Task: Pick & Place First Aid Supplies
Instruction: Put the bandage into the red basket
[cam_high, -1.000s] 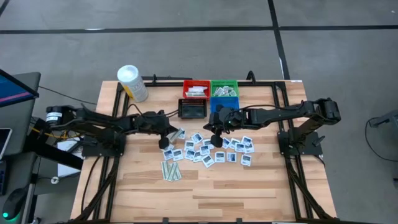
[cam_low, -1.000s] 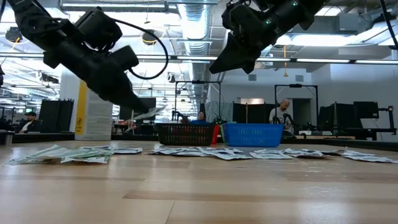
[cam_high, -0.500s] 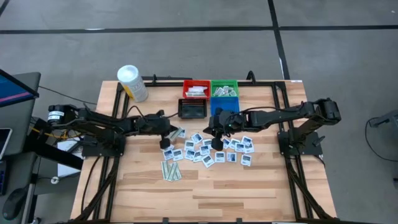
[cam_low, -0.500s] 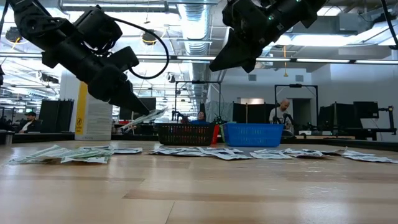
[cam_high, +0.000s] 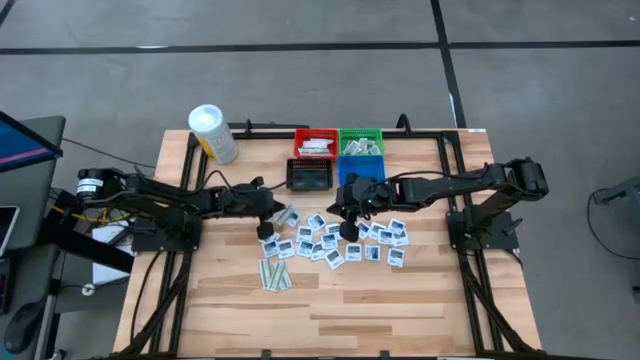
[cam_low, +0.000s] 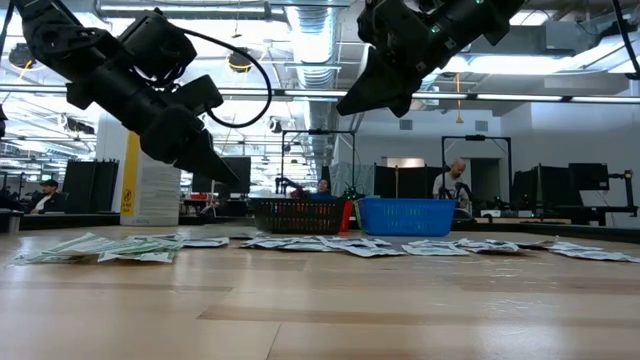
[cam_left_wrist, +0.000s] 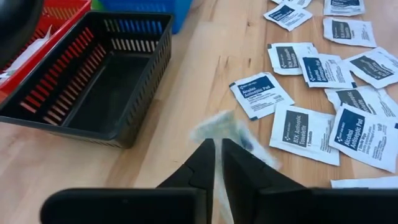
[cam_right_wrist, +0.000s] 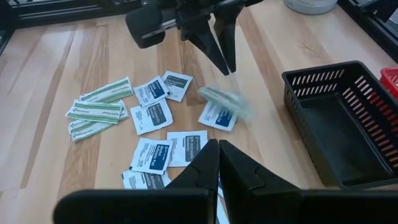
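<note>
Pale green strip (cam_left_wrist: 219, 127) loose just below left gripper (cam_left_wrist: 216, 149), fingers slightly parted, released.

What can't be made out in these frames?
Pale strip just off the left pincer: motion-blurred in both wrist views; falling or landed, unclear.
Blue bin and black bin contents: low view, their walls hide them.
Red bin contents: high view, too small to identify.

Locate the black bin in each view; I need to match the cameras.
High: black bin just above table centre.
Low: black bin mid-picture, at the table's far end.
Left wrist: black bin fills the upper left.
Right wrist: black bin at the right edge.
Shared landmark: the red bin next to it, visible in all four.
</note>
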